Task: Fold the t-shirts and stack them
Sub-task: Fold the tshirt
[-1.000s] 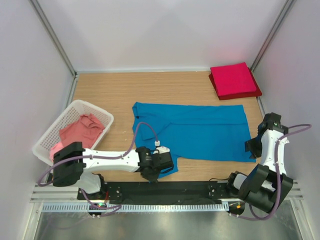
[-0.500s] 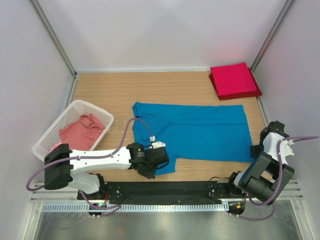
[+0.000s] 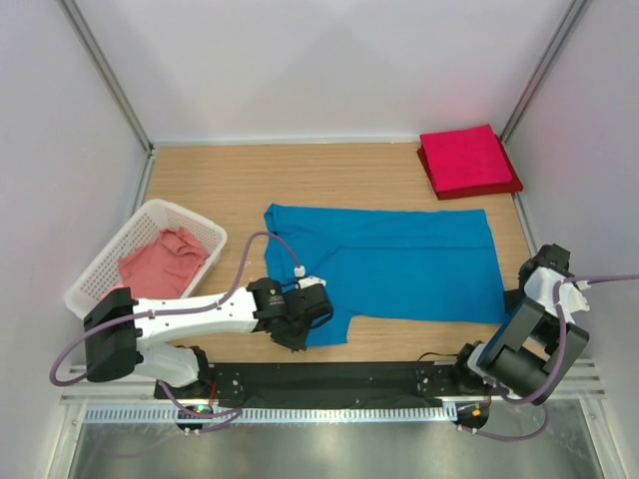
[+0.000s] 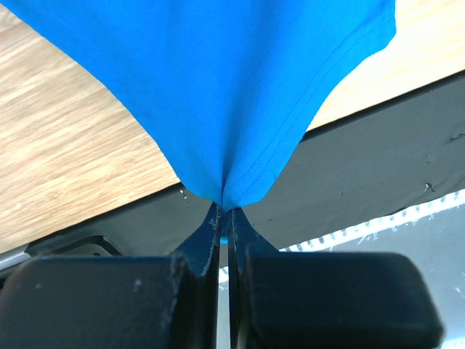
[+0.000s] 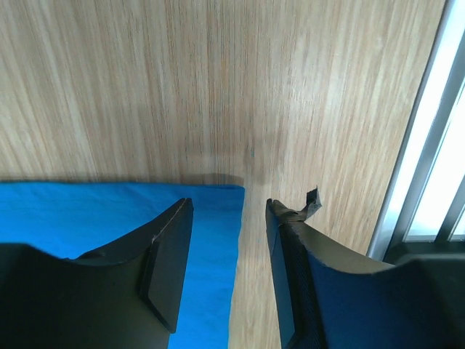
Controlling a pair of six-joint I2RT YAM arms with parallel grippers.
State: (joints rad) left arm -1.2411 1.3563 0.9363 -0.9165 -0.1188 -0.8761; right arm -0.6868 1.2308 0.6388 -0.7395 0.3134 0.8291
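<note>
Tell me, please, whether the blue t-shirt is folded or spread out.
Largely spread out: the blue t-shirt lies flat across the table, with only one corner pinched in the shut left gripper.

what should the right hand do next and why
Probably lower the right hand and close it on the blue shirt at its near right corner. The jaws stand open above the table with that corner lying just ahead between them. The left hand is pinched shut on the other near corner, so both could then lift the near edge to fold.
</note>
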